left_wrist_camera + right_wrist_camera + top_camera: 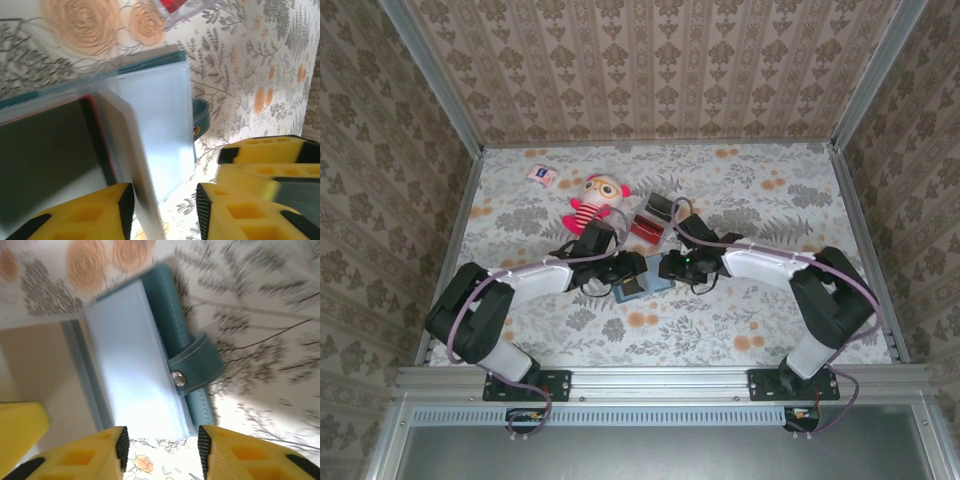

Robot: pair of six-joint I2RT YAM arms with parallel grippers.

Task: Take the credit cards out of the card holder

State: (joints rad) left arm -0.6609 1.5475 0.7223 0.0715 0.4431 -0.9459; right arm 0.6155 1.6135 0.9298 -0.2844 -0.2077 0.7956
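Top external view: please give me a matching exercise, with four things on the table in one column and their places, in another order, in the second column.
Things:
1 plush doll
2 small packet
3 card holder
4 red-and-black pile

Places:
A nearest the near edge of the table
B far left part of the table
C just right of the doll
D between the packet and the pile

Pairs: 1-D, 2-B, 3-A, 4-C

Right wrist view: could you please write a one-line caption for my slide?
Open teal card holder on the flowered table cover; right gripper, jaws apart, straddling its near edge.
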